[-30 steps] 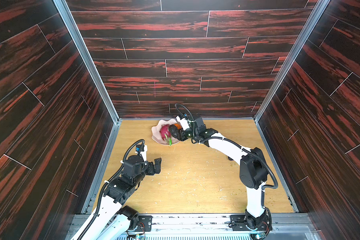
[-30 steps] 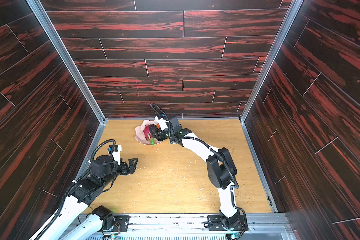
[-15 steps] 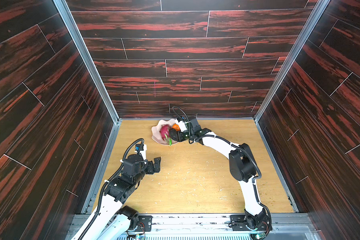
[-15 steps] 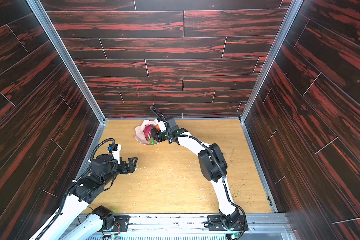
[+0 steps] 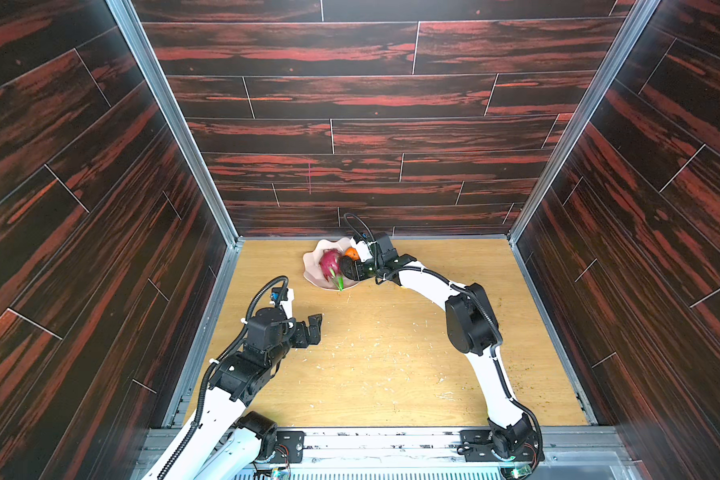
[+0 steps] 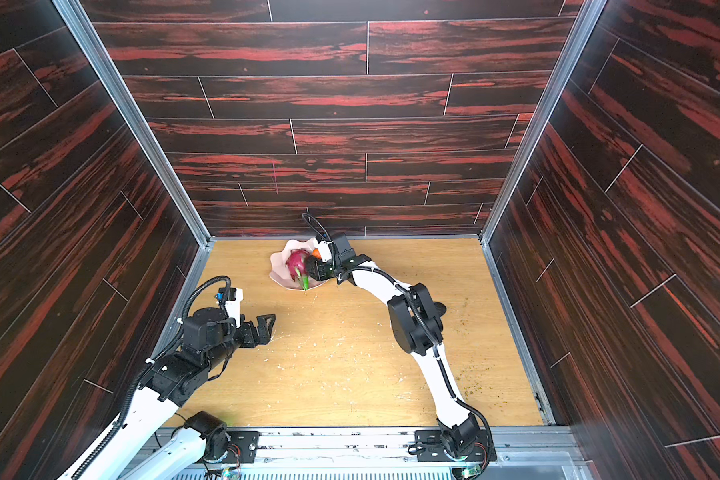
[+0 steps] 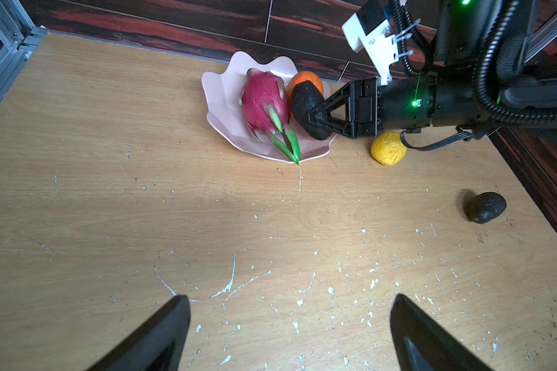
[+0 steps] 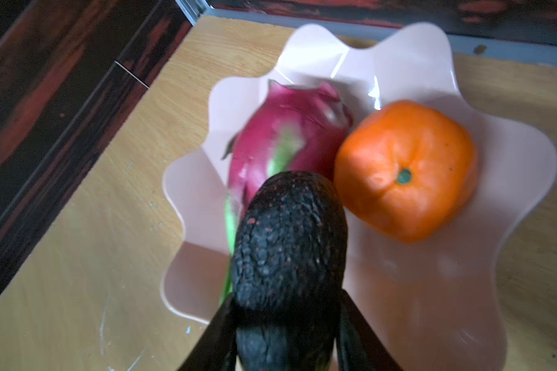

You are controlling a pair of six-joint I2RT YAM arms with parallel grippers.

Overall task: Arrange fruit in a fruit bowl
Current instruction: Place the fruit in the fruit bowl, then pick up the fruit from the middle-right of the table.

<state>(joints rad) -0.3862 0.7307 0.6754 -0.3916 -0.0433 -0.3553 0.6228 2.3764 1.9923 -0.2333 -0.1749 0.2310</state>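
The pale pink scalloped fruit bowl [image 5: 312, 266] [image 6: 278, 266] [image 7: 222, 93] [image 8: 431, 305] stands at the table's far edge. In it lie the magenta dragon fruit [image 5: 329, 262] [image 6: 296, 261] [image 7: 262, 102] [image 8: 287, 141] and the orange [image 5: 351, 252] [image 7: 304, 78] [image 8: 405, 170]. My right gripper [image 5: 352, 271] [image 7: 315, 115] [image 8: 287, 308] is shut on a dark avocado [image 5: 347, 268] [image 6: 312, 266] [image 7: 306, 106] [image 8: 290, 244], held over the bowl against the dragon fruit. My left gripper [image 5: 314, 328] [image 6: 267, 326] [image 7: 290, 308] hangs open and empty over bare table, well short of the bowl.
A yellow lemon [image 7: 388, 148] lies on the table just under my right wrist, beside the bowl. A second avocado [image 7: 486, 207] rests near the right wall. Dark wooden walls close in three sides of the table.
My right arm has pushed the avocado a little further over the bowl, and its elbow has swung left. The left arm has stayed put.
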